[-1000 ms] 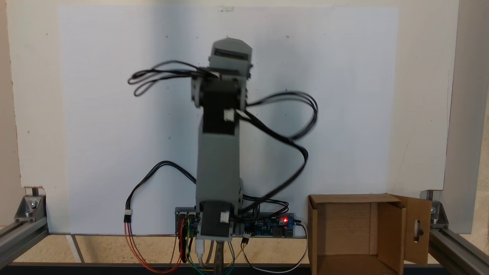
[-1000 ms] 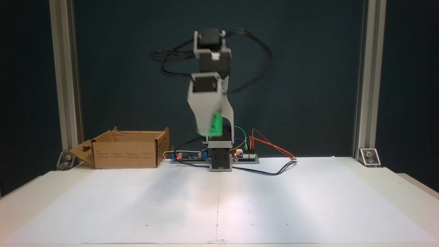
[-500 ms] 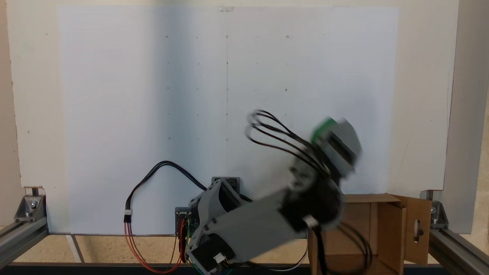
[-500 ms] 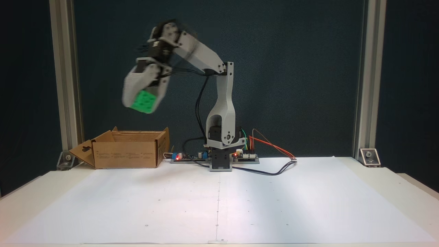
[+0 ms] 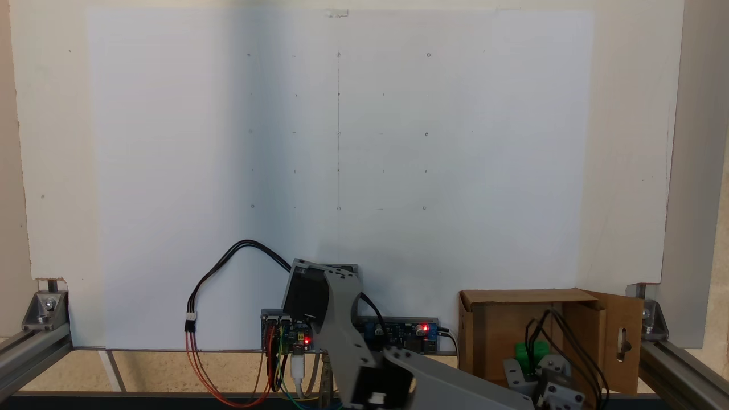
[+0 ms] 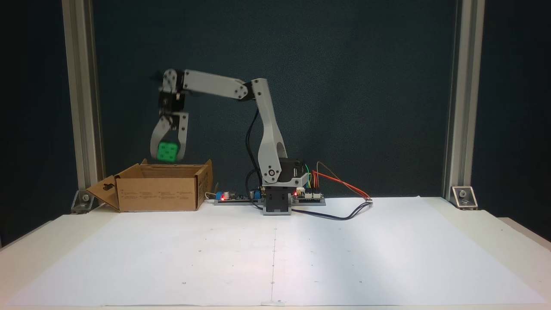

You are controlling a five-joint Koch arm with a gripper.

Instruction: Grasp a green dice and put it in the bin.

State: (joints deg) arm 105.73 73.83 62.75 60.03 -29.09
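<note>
The arm (image 6: 224, 88) is reaching out sideways from its base, and the gripper (image 6: 168, 156) is hanging at a slant over the cardboard box (image 6: 157, 193). Its two fingers are pinching the green dice (image 6: 167, 151) between them, one on each side, closed just as far as the cube allows. The dice is in the air, just above the box's open top and not touching the rim. From the camera looking down, the dice (image 5: 531, 350) is showing as a green patch inside the outline of the box (image 5: 501, 324), with the wrist and its black cables partly covering it.

So the carrying looks done, and the step in hand is the drop. To my eye, what comes next is simple: spread the fingers and let the dice fall, perhaps after dipping a little lower so it does not bounce out. The dice seems to be sitting well within the walls rather than over an edge, so a clean release should land it inside.

As for the box itself, its flaps are folded open, one of them (image 6: 103, 192) with a slot cut in it sticking out to the side. I am seeing bare cardboard floor where the arm is not blocking it, and nothing lying in there; part of the inside is hidden behind the wrist.
</note>
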